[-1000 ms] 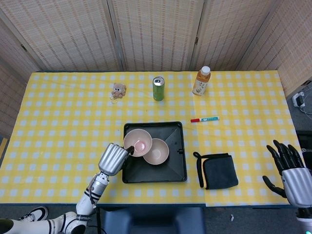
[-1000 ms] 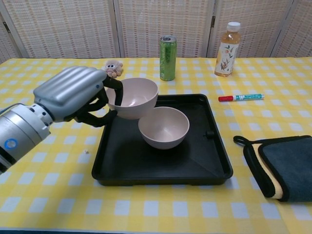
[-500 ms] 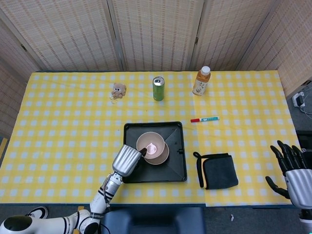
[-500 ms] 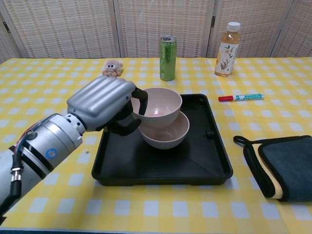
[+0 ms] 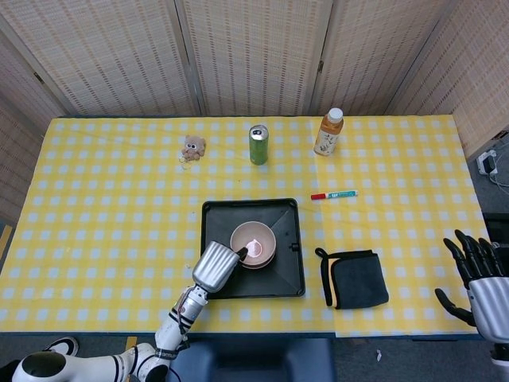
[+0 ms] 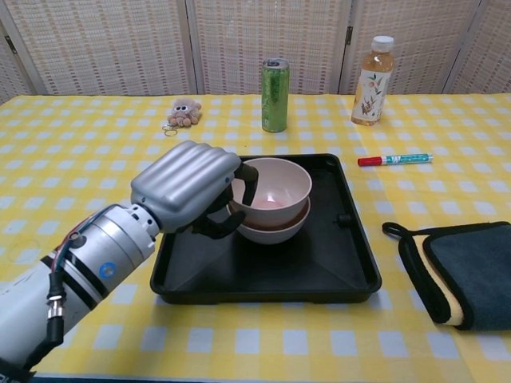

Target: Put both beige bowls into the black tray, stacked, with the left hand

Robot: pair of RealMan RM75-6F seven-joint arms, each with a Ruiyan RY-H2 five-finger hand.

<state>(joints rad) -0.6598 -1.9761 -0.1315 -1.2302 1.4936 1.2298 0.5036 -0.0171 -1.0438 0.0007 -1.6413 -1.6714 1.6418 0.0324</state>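
Two beige bowls sit nested in the black tray (image 5: pixel 288 278) (image 6: pixel 343 267). The upper bowl (image 5: pixel 254 239) (image 6: pixel 275 182) rests inside the lower bowl (image 5: pixel 266 259) (image 6: pixel 275 230), slightly tilted. My left hand (image 5: pixel 217 265) (image 6: pixel 192 185) still grips the upper bowl's left rim, fingers inside and thumb curled under the outside. My right hand (image 5: pixel 477 277) hangs off the table's right front corner with fingers spread, holding nothing; it appears only in the head view.
A green can (image 6: pixel 275 94), a tea bottle (image 6: pixel 374 80) and a small plush bear (image 6: pixel 184 112) stand behind the tray. A red-capped marker (image 6: pixel 394 159) lies to its right rear. A dark folded cloth (image 6: pixel 463 271) lies to the right.
My left hand carried the upper bowl rightwards from the tray's left side and lowered it into the other bowl. The right hand has stayed at about the same height at the edge.
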